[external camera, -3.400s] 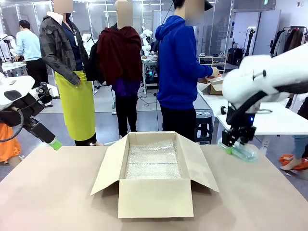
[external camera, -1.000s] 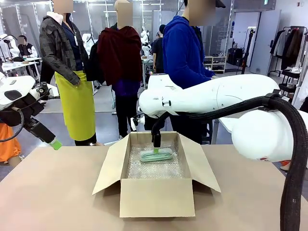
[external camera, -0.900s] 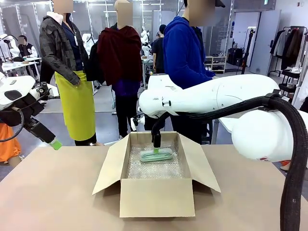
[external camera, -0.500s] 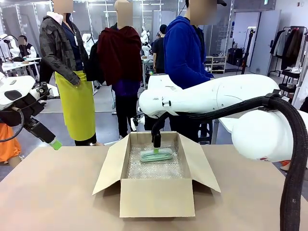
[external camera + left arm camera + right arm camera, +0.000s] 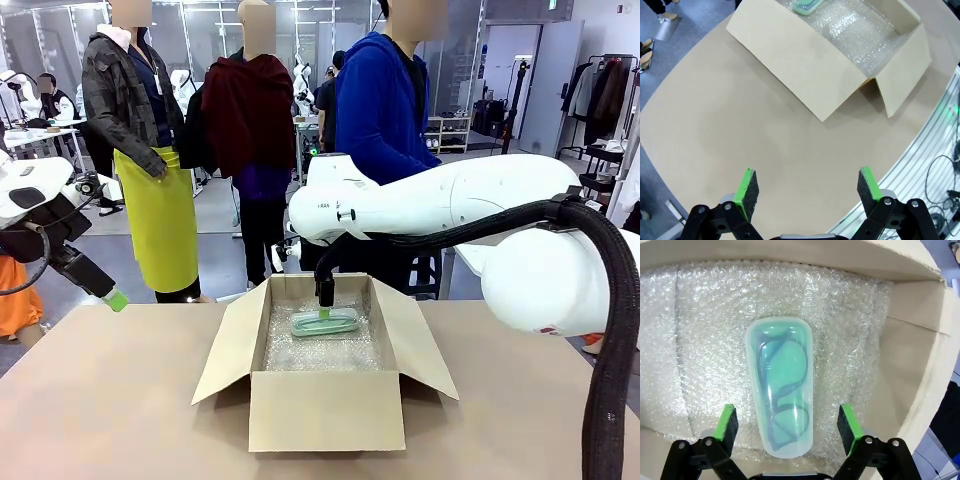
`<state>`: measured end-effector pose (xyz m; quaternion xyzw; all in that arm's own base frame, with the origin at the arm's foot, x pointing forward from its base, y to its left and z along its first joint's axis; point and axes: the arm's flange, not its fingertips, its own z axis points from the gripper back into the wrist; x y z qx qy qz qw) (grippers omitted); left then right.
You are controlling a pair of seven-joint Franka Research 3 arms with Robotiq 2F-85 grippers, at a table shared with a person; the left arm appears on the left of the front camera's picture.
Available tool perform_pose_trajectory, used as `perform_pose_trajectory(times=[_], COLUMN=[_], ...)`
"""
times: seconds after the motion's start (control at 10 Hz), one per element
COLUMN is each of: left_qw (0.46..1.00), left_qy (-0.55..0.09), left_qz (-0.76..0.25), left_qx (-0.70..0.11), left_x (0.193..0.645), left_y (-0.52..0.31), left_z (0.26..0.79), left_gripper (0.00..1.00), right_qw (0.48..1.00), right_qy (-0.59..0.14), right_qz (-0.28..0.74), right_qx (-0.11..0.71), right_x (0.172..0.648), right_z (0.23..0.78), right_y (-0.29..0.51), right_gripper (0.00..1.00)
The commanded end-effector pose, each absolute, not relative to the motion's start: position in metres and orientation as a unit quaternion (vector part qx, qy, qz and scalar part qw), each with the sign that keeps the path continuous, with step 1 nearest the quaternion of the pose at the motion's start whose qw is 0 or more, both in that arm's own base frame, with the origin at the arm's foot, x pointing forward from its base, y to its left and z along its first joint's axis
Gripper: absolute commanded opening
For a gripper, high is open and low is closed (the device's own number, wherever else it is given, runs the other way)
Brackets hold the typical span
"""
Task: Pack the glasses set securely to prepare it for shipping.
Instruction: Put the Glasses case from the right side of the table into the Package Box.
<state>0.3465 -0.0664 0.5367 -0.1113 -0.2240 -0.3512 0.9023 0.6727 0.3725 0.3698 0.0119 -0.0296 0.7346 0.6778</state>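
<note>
Mint green glasses case [image 5: 780, 400]: we find it on our table [image 5: 120, 400], inside the open cardboard box [image 5: 325, 410], lying flat on the bubble wrap [image 5: 705, 330] lining. Our right claw [image 5: 787, 412] straddles it, pads wide and clear of its sides. Our left claw [image 5: 806, 172] hangs wide over bare table beside the box.

Box [image 5: 325, 405] sits mid-bench [image 5: 120, 400]. Bubble wrap [image 5: 325, 355] covers its floor. Glasses case [image 5: 342, 324] lies on wrap, toward far wall. Right gripper [image 5: 325, 312] inside box above case, fingers [image 5: 729, 422] flanking it, apart. Left gripper [image 5: 115, 299] near bench's left edge, well apart.
</note>
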Motion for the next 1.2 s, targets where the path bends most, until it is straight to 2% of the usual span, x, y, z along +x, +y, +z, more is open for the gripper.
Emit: perform_pose_trajectory(times=[0.0,0.1,0.3,0.5,0.8,1.1], left_qw=[0.9,0.9,0.9,0.9,0.9,0.9], left_qy=[-0.228,-0.228,-0.228,-0.228,-0.228,-0.228], left_qz=[-0.354,-0.354,-0.354,-0.354,-0.354,-0.354], left_qx=[-0.115,-0.115,-0.115,-0.115,-0.115,-0.115], left_x=[0.347,0.347,0.347,0.347,0.347,0.347], left_y=[-0.065,-0.065,-0.065,-0.065,-0.065,-0.065], left_z=[0.538,0.538,0.538,0.538,0.538,0.538], left_gripper=[1.0,1.0,1.0,1.0,1.0,1.0], right_qw=[0.678,0.693,0.723,0.763,0.819,0.876], right_qy=[-0.03,-0.035,-0.058,-0.127,-0.158,-0.204], right_qz=[0.735,0.72,0.688,0.632,0.547,0.423], right_qx=[0.012,0.024,0.024,0.052,0.068,0.109], right_x=[0.673,0.651,0.608,0.565,0.508,0.415], right_z=[0.37,0.403,0.45,0.473,0.488,0.486], right_y=[0.373,0.359,0.325,0.276,0.21,0.141], right_gripper=[0.95,1.0,1.0,1.0,1.0,1.0])
